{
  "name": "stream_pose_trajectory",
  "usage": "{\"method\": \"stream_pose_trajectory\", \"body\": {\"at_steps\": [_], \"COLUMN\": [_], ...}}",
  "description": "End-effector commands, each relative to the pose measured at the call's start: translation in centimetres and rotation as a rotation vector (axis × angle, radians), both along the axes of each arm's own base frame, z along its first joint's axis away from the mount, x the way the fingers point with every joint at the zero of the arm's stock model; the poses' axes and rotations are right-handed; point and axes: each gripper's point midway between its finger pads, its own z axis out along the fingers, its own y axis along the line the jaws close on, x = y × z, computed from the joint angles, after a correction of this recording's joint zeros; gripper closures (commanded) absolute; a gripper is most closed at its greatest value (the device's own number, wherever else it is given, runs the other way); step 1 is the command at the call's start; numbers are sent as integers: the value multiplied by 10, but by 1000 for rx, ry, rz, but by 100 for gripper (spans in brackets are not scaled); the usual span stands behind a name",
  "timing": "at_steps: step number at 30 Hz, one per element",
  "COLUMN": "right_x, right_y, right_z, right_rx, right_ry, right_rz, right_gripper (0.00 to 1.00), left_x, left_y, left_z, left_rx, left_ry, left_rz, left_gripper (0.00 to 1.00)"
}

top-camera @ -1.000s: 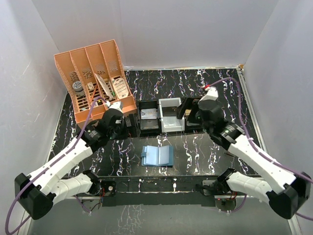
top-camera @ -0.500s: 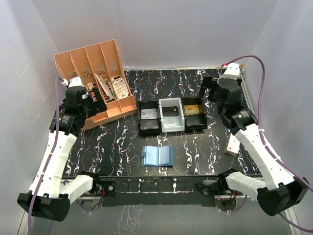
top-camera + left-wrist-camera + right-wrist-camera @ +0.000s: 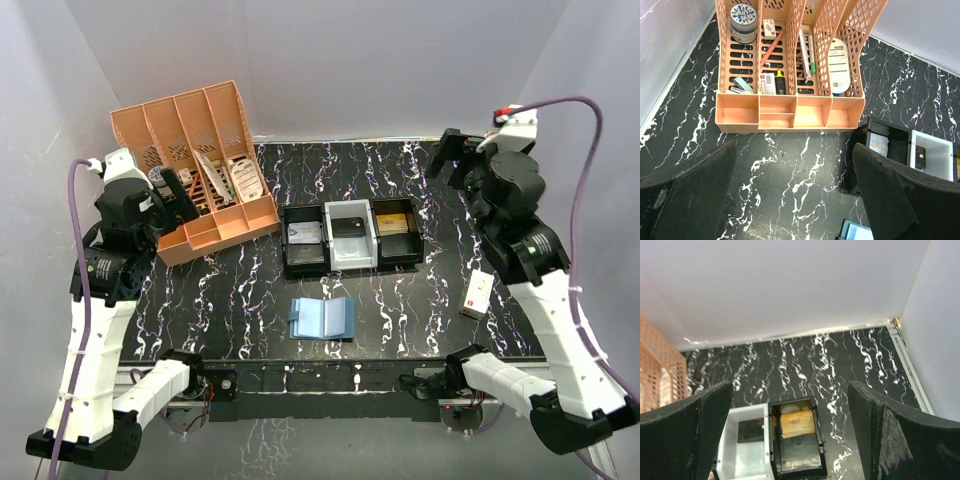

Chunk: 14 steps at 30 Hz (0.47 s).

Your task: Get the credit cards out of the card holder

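Marbled table (image 3: 250, 290): card holder (image 3: 322, 319) lies spread open, pockets up for reaching. Left gripper (image 3: 792, 185) and right gripper (image 3: 790, 412) hover high, jaws wide, empty.

We take the white tray (image 3: 350, 240) as our landmark on the black marbled table (image 3: 250, 290). A black tray (image 3: 304, 241) touches its left side and a second black tray (image 3: 397, 234) touches its right, all three in one row. Left of the white tray and farther back sits an orange mesh organizer (image 3: 195, 165) with four slots. In them we see a round tin (image 3: 743, 22) with a blue-and-white lid, an orange pencil (image 3: 771, 42), a green-capped pen (image 3: 812, 59) and a white oblong tag (image 3: 838, 65). Well right of the white tray, toward the near edge, lies a small white box (image 3: 477, 294) with a red mark.
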Motion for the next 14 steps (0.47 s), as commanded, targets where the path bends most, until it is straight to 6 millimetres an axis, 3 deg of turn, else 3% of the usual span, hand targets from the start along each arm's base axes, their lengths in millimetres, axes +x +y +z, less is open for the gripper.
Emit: {"method": "stream_pose_trajectory", "body": {"at_steps": [1,6,14], "right_x": [17,19,13], "right_y": [1,14,10], "right_z": [-35,-40,-33], "right_rx": [-40,14,32], "right_ry": [134,132,96], "right_rz": [-38,18,8], "right_gripper": [2,2,2], "left_x": [-7,-10,-6], "left_y": [9,11,14], "left_z": [3,-2,-5], "left_rx": [40,48,63], "left_ry": [8,21,43], "left_rz": [22,32,44], "left_gripper": [1,1,1]}}
